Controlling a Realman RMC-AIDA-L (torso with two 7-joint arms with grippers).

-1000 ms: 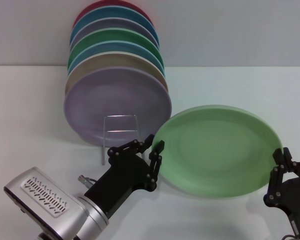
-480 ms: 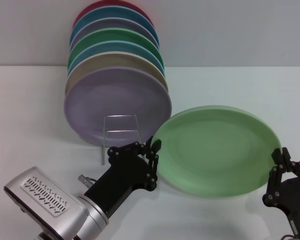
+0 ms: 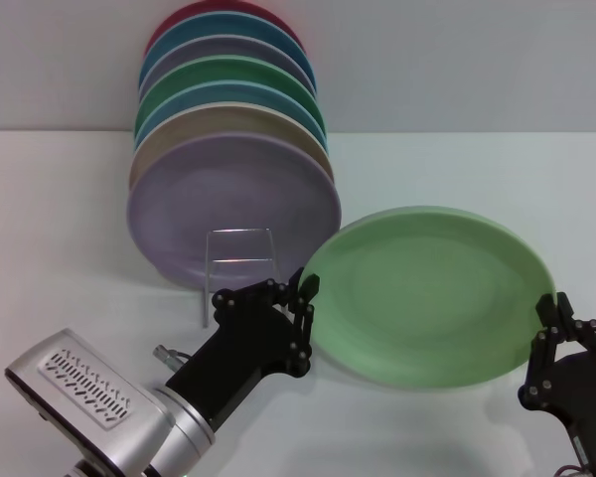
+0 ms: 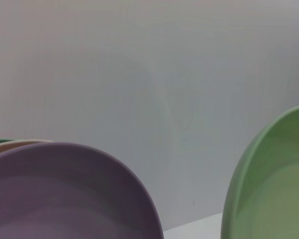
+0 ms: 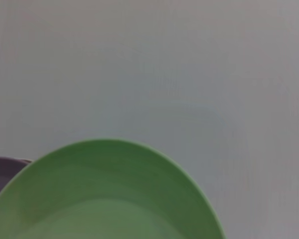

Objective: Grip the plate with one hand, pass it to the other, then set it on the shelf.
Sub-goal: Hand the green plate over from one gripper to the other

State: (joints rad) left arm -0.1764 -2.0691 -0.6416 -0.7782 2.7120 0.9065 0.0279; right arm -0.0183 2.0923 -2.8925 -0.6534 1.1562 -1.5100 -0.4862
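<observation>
1. Right of centre in the head view, the round, matte, light green plate with a shallow rim (image 3: 432, 293) hangs tilted above the white table (image 3: 60, 229), its face turned up toward the camera and its long axis running across the frame from left to right.
2. At the plate's left edge sits the left gripper (image 3: 305, 310), black and two-fingered with jointed fingers, on a silver-white vented arm body (image 3: 89, 402) that comes in from the lower left corner. Its jaws look narrowly set around the rim there, one finger above and one below, so I judge it to be pinching the plate.
3. At the plate's right edge, low in the right corner, the right gripper (image 3: 544, 343), black with bolted jointed fingers, has its tips against the rim; whether they are clamped or slack cannot be told.
4. Both grippers are at the plate, one on each end of its long axis, so the handover seems to be under way.
5. Up and to the left, just behind the left gripper, a clear wire shelf rack (image 3: 240, 248) carries a row of upright coloured plates, the lilac plate (image 3: 228, 204) foremost; the open slot in front of it lies nearer the left arm.
</observation>
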